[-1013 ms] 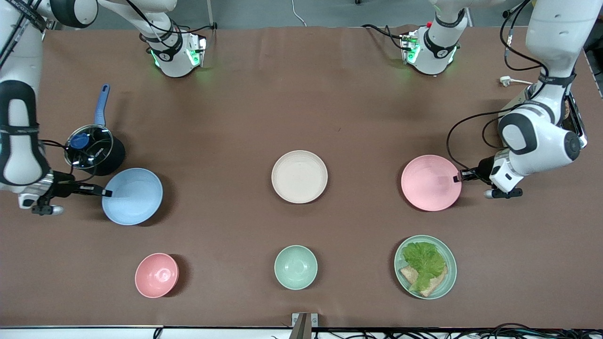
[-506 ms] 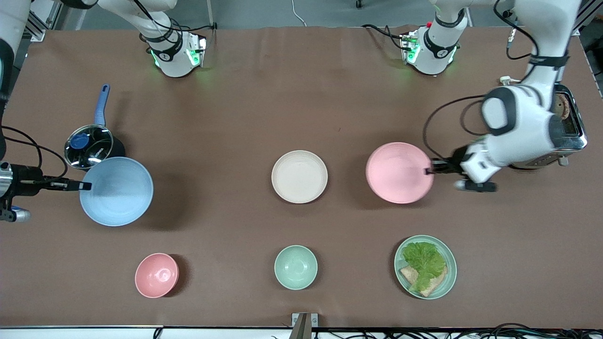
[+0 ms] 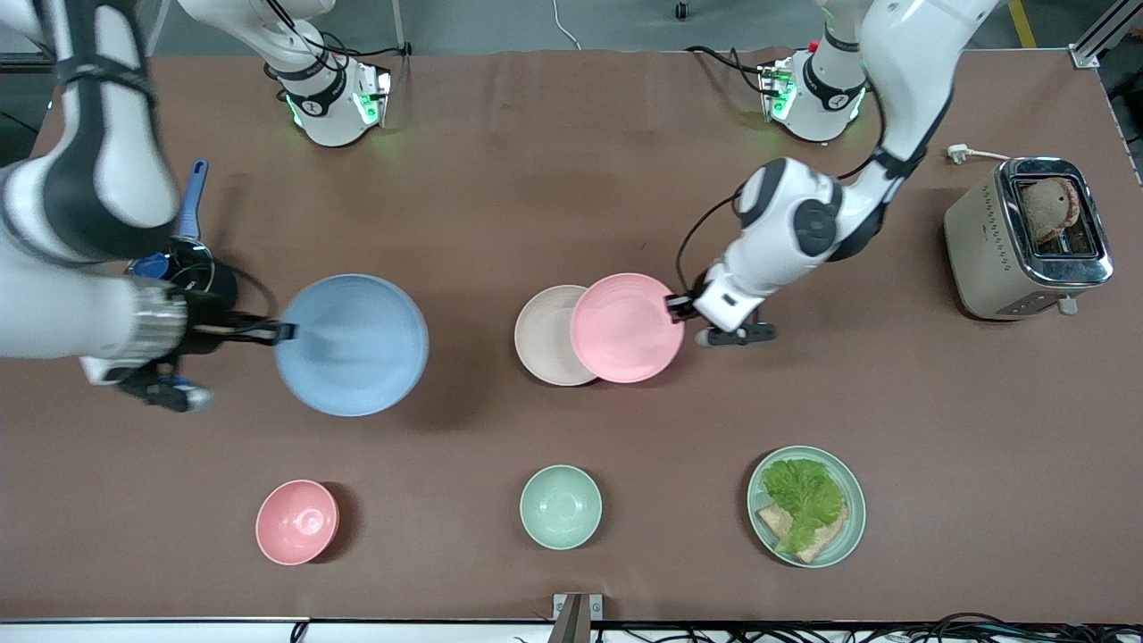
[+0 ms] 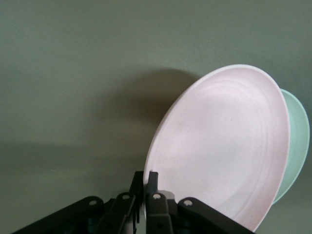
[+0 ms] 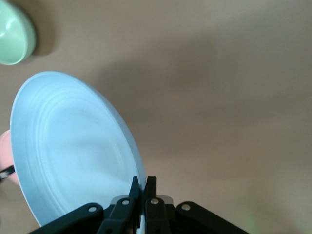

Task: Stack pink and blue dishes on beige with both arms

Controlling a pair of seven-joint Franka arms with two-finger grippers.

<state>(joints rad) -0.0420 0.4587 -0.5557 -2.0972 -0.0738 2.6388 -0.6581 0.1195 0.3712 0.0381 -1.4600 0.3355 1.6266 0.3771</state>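
Matte, stiff and probably light, the pink plate [image 3: 627, 327] hangs rim-pinched in the left gripper [image 3: 674, 307] over the beige plate [image 3: 545, 336], while the right gripper [image 3: 284, 332] rim-pinches the blue plate [image 3: 352, 344] above the desk [image 3: 571, 179].

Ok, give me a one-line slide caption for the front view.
Left gripper carries the pale pink round plate over the cream-beige plate; right gripper holds the light blue plate aloft.

A pink bowl [image 3: 297, 521], a green bowl [image 3: 561, 506] and a green plate [image 3: 853, 500] of lettuce [image 3: 804, 498] on bread [image 3: 826, 538] line the table's [image 3: 554, 187] front edge — toaster [image 3: 1027, 237] and saucepan [image 3: 190, 268] at opposite ends.
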